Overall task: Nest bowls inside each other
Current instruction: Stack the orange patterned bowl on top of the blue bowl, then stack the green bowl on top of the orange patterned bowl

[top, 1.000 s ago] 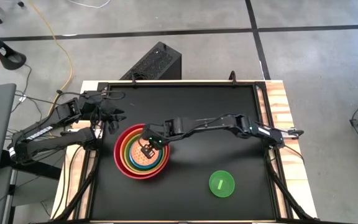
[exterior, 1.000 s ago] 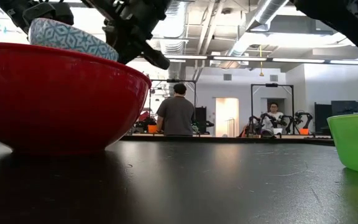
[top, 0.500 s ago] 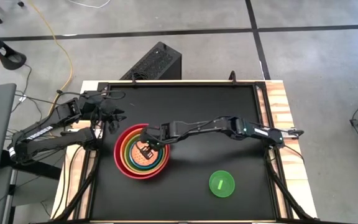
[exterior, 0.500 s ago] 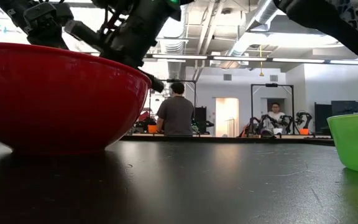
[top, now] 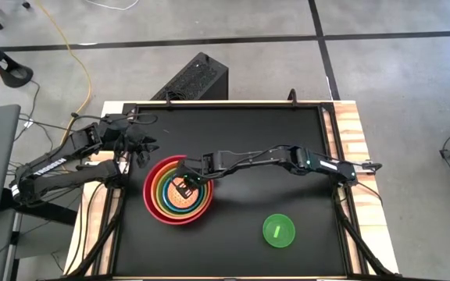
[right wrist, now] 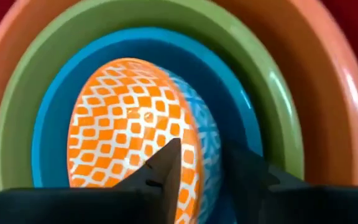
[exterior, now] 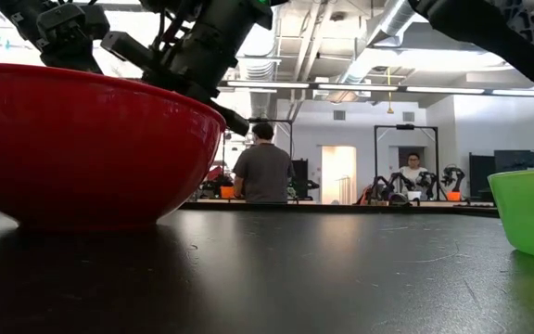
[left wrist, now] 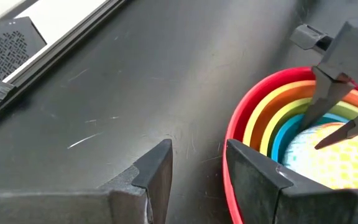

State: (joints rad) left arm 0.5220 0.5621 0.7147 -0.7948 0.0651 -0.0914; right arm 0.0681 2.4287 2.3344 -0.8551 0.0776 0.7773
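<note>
A stack of nested bowls stands left of the table's middle: red (top: 151, 199) outermost, then orange (right wrist: 328, 93), lime-green (right wrist: 17, 112) and blue (right wrist: 55, 124). In the blue one lies the dotted yellow bowl (right wrist: 129, 124), tilted, its teal patterned outside showing. My right gripper (right wrist: 207, 158) is open just above it, pointing steeply down. One finger (right wrist: 166, 165) is inside the bowl's rim and one outside. The smallest green bowl (top: 279, 231) stands on its base at the near right. My left gripper (left wrist: 197, 155) waits open beside the red bowl's far-left side.
The black tabletop (top: 287, 133) has free room to the right of and beyond the stack. A dark perforated box (top: 194, 78) sits past the far edge. People (exterior: 262, 172) are in the room behind the table.
My right gripper has gone down with the dotted yellow bowl, which was above the red rim and now lies inside the stack, hidden in the low view. The gripper has then opened and let go of it.
</note>
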